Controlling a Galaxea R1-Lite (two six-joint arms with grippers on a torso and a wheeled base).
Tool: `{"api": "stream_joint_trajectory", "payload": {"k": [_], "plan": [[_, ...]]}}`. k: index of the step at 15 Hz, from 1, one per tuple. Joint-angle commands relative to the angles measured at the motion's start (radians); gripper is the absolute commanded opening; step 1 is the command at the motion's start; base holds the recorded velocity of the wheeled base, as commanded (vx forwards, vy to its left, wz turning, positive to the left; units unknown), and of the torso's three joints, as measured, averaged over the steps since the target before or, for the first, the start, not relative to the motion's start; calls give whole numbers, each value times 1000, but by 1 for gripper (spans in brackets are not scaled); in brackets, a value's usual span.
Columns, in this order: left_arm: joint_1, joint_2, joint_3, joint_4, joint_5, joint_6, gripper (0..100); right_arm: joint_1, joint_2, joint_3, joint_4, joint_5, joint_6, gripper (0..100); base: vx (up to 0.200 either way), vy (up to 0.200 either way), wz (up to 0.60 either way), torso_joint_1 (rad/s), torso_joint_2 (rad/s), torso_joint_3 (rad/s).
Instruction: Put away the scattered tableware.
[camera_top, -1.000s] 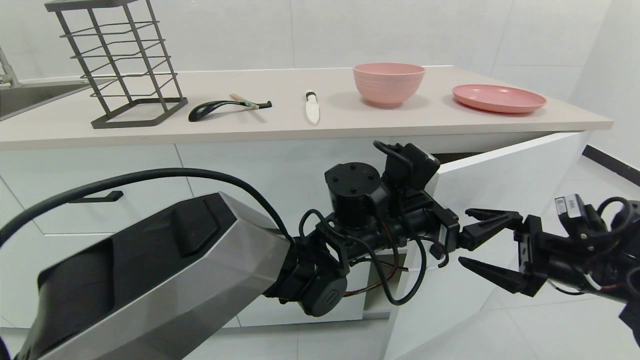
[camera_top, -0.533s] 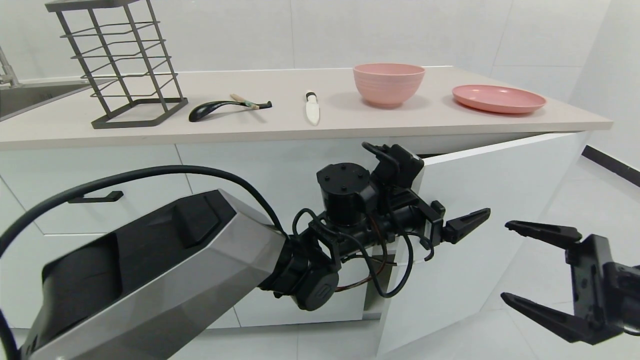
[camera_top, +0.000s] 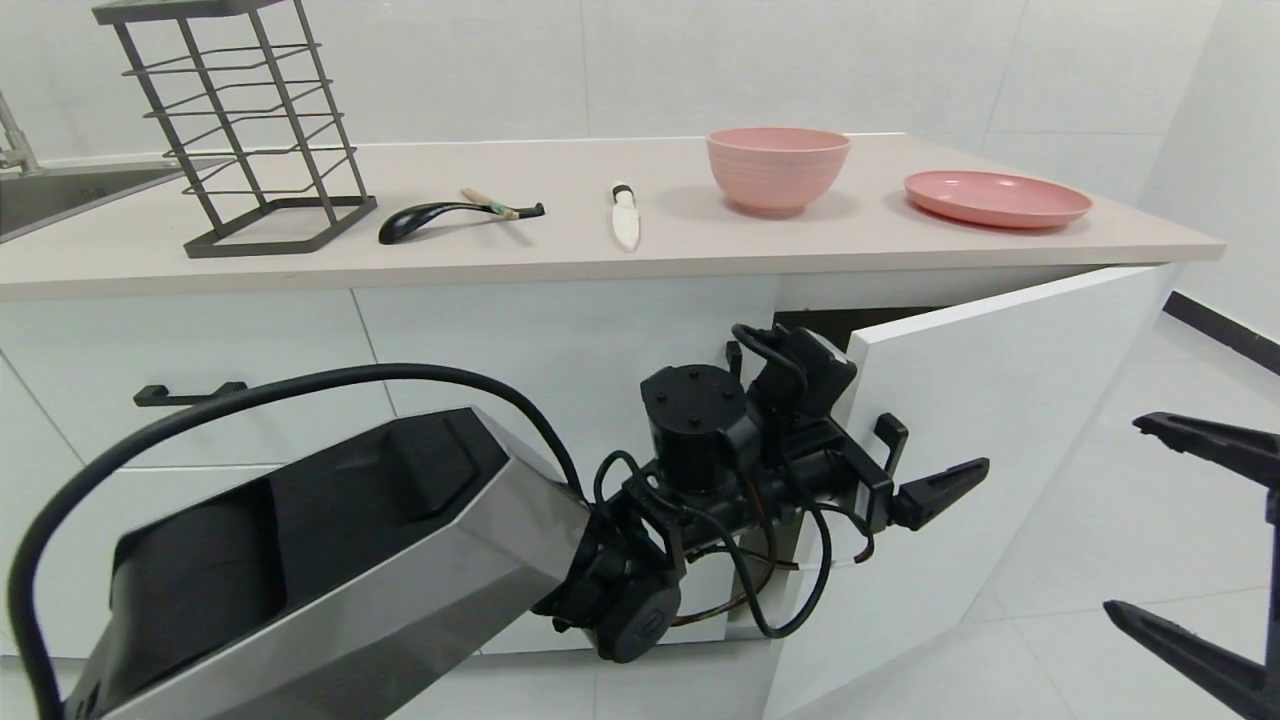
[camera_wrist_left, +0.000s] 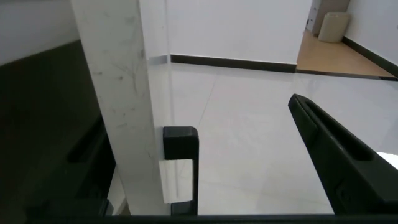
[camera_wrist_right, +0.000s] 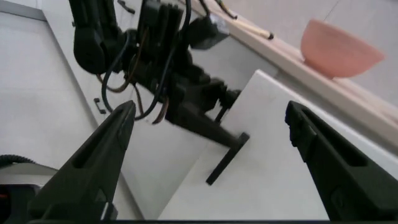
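Jaws spread, the left gripper (camera_top: 932, 492) meets the cabinet door (camera_top: 1010, 400) edge, the right gripper (camera_top: 1125, 515) gapes wide; bowl (camera_top: 778, 167) and plate (camera_top: 997, 196) sit on the far counter (camera_top: 870, 238).

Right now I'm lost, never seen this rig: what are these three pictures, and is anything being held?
This is a two-armed robot. The wide picture comes from its head, looking down at a kitchen counter; the other two come from a camera on each wrist, so the black prongs at their edges are that arm's own gripper. On the counter are a wire rack, black spoon, wooden utensil, white knife, pink bowl and pink plate. The left gripper is open, apparently astride the edge of the open cabinet door beside its black handle. The right gripper hangs open in the air. Nothing is held.
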Motion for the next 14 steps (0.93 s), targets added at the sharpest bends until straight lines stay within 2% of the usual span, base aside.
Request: {"api": "stream_joint_trajectory", "payload": {"k": [1, 7, 8, 14], "plan": [[-24, 16, 6, -7, -2, -1, 100, -4, -76, 0, 0, 1, -1, 100, 0, 0, 0, 0, 0, 0], [-65, 16, 29, -15, -2, -2, 100, -4, -136, 0, -1, 1, 2, 100, 0, 0, 0, 0, 0, 0], [-82, 16, 48, -39, -2, -2, 100, -4, -175, 0, -3, -1, 4, 100, 0, 0, 0, 0, 0, 0], [-145, 45, 49, -38, -2, -2, 100, -4, -214, -18, -3, -1, 4, 100, 0, 0, 0, 0, 0, 0]]}}
